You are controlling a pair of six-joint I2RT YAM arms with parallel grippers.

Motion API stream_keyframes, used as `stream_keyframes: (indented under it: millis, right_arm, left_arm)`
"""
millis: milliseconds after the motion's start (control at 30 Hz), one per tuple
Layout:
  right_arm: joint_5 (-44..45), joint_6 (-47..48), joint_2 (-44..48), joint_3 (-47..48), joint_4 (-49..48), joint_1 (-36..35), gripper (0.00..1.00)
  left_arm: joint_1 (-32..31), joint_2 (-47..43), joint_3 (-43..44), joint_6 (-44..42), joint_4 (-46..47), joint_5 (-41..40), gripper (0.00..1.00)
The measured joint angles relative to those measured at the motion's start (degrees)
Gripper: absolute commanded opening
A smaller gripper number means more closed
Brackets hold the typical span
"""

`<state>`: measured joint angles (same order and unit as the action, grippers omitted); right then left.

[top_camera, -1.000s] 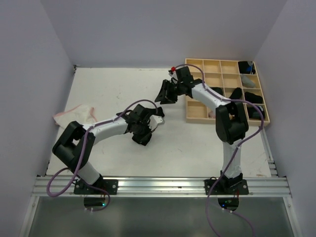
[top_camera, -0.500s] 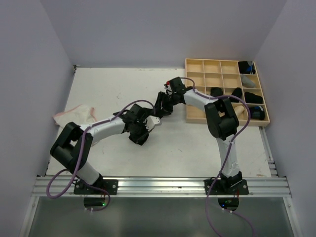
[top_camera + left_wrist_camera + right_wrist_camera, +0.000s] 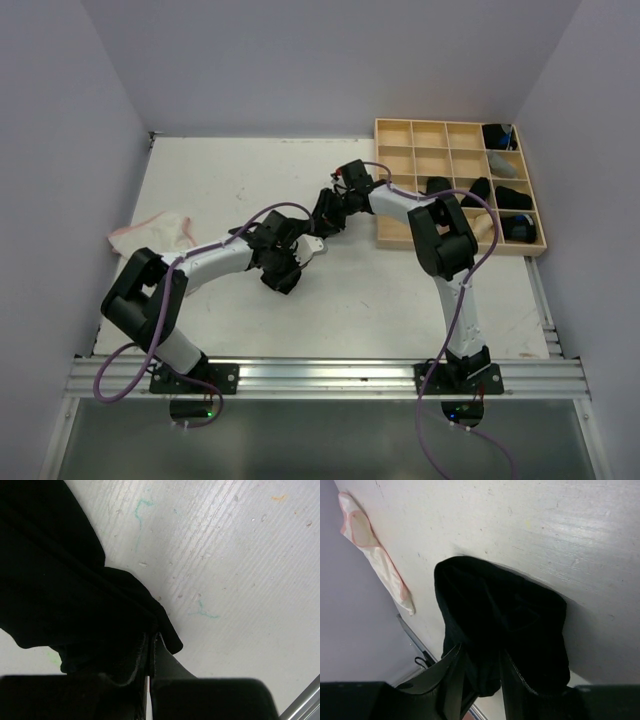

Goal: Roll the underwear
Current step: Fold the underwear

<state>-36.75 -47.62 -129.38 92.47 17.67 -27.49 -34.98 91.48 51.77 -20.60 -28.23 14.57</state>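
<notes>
A black underwear (image 3: 505,610) lies bunched on the white table between my two grippers. In the right wrist view my right gripper (image 3: 482,672) is closing on a thick fold of it, and the cloth fills the gap between the fingers. My left gripper (image 3: 152,642) is shut, pinching a thin edge of the same black underwear (image 3: 60,590). From above, the left gripper (image 3: 288,268) and the right gripper (image 3: 328,212) sit close together mid-table. A whitish underwear with pink edging (image 3: 150,232) lies flat at the far left, also in the right wrist view (image 3: 375,555).
A pale wooden grid tray (image 3: 400,228) stands at the back right, with dark rolls (image 3: 512,197) in its right-hand cells. The right arm's elbow hangs over the tray's near left corner. A metal rail (image 3: 330,375) runs along the front edge.
The right gripper has swung from beside the tray leftward and nearer, toward the left gripper, and its jaws have narrowed on the black cloth. The left gripper has barely shifted.
</notes>
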Motion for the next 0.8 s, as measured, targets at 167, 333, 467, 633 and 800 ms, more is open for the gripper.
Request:
stream_keyframes:
  millis: [167, 333, 467, 633, 800]
  right_arm:
    - [-0.3, -0.6, 0.0, 0.1, -1.0, 0.0, 0.35]
    - [-0.3, -0.8, 0.0, 0.1, -1.0, 0.0, 0.26]
    - [-0.2, -0.6, 0.0, 0.1, -1.0, 0.0, 0.07]
    - [0.2, 0.5, 0.8, 0.1, -0.2, 0.0, 0.0]
    - [1.1, 2.5, 4.0, 0.1, 2.1, 0.1, 0.0]
  left_arm:
    - [0.0, 0.0, 0.0, 0.0, 0.0, 0.0, 0.0]
    - [0.0, 0.0, 0.0, 0.0, 0.0, 0.0, 0.0]
    - [0.0, 0.0, 0.0, 0.0, 0.0, 0.0, 0.0]
    - [0.0, 0.0, 0.0, 0.0, 0.0, 0.0, 0.0]
    - [0.0, 0.0, 0.0, 0.0, 0.0, 0.0, 0.0]
